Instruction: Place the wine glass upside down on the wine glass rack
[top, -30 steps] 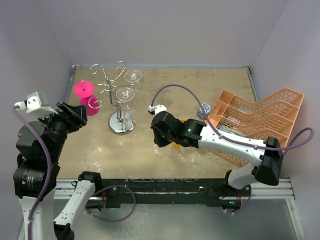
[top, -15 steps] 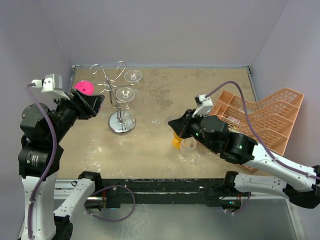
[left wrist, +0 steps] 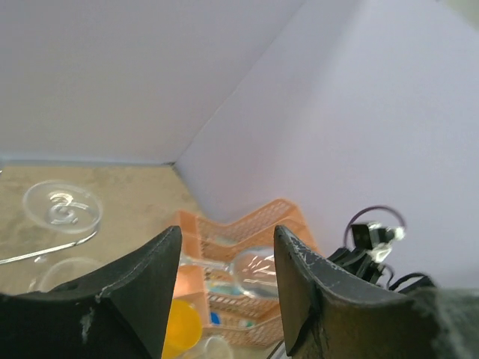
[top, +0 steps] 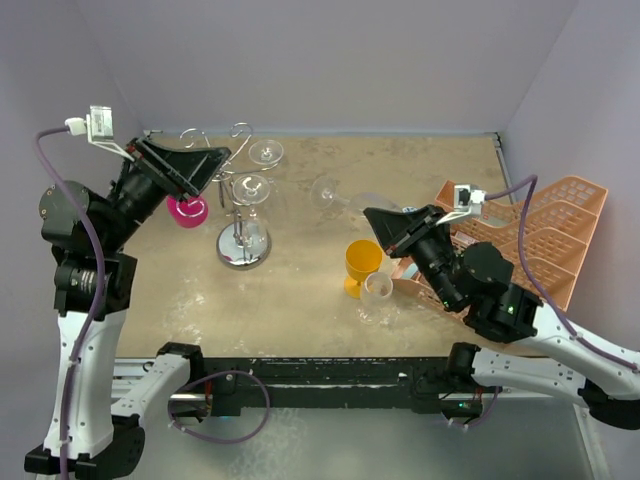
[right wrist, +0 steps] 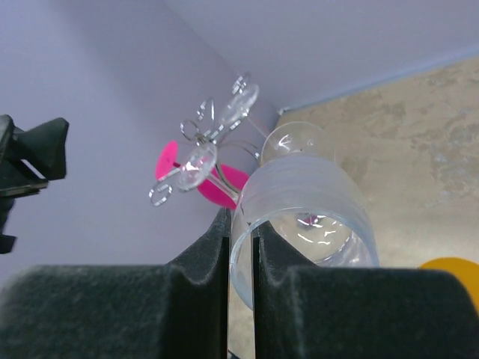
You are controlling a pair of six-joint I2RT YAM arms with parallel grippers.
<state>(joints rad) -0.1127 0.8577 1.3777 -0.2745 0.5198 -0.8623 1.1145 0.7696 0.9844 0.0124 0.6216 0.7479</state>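
My right gripper [top: 374, 216] is shut on the rim of a clear wine glass [top: 362, 203], one finger inside the bowl and one outside [right wrist: 239, 224]. The glass [right wrist: 307, 198] hangs in the air on its side, its foot pointing toward the wine glass rack [top: 240, 200]. This chrome rack [right wrist: 213, 123] stands at the back left and carries two clear glasses upside down. My left gripper [top: 208, 162] is raised beside the rack's top, open and empty [left wrist: 227, 239]. Through its gap the held glass [left wrist: 254, 271] shows far off.
A pink glass [top: 187, 210] sits left of the rack's round base [top: 243, 250]. An orange goblet [top: 362, 262] and a small clear cup [top: 378, 290] stand mid-table. A peach plastic crate [top: 520, 235] fills the right side. Walls close in at the back and sides.
My right arm has lifted the wine glass off the table and swung back to the right. My left arm has risen and reached toward the rack's top, its jaws slightly narrower.
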